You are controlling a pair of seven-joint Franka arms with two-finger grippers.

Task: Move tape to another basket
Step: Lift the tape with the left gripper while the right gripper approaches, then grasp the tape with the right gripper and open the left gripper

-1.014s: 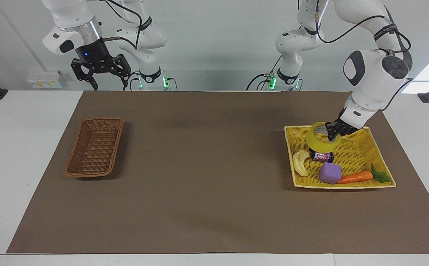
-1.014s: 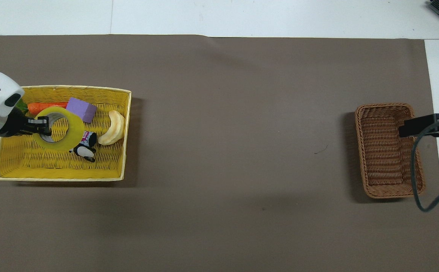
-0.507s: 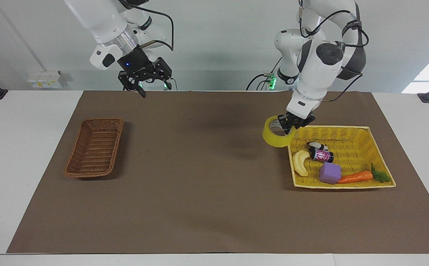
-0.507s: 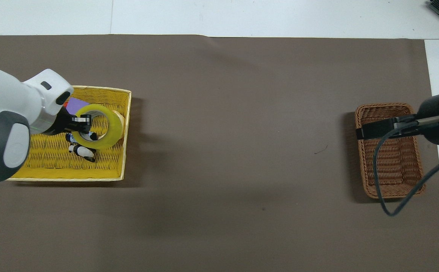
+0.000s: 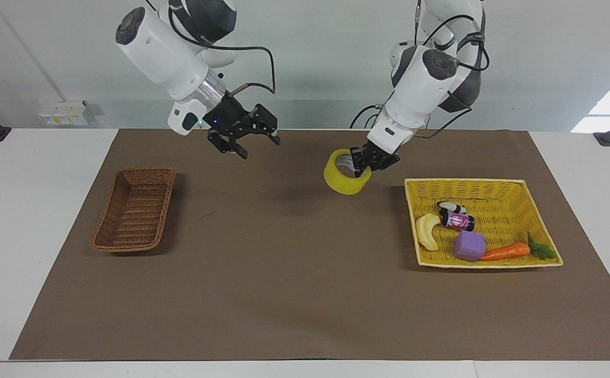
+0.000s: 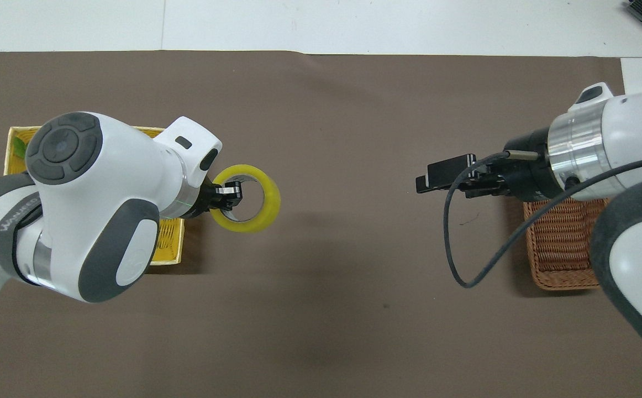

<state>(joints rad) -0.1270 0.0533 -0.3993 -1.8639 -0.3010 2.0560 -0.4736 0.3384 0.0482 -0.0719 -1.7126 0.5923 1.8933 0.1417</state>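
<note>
The yellow tape (image 5: 342, 184) hangs from my left gripper (image 5: 363, 165), which is shut on the roll's wall with one finger inside the core. It is in the air over the brown mat, just outside the yellow basket, toward the table's middle. In the overhead view the tape (image 6: 268, 202) shows as a ring at my left gripper (image 6: 227, 197). The dark brown wicker basket (image 5: 134, 210) sits empty at the right arm's end; my right arm covers part of it in the overhead view (image 6: 558, 249). My right gripper (image 5: 244, 140) is open and empty, raised over the mat between that basket and the tape, and shows in the overhead view (image 6: 445, 172).
The yellow woven basket (image 5: 494, 185) at the left arm's end holds a purple cube (image 5: 469, 245), a carrot (image 5: 504, 252), a pale banana-like piece (image 5: 427, 231) and a small bottle (image 5: 457, 220). A brown mat (image 5: 294, 273) covers the table.
My left gripper lifted the tape out of the yellow basket and carried it toward the table's middle. My right gripper swung from over the brown basket's end toward the middle.
</note>
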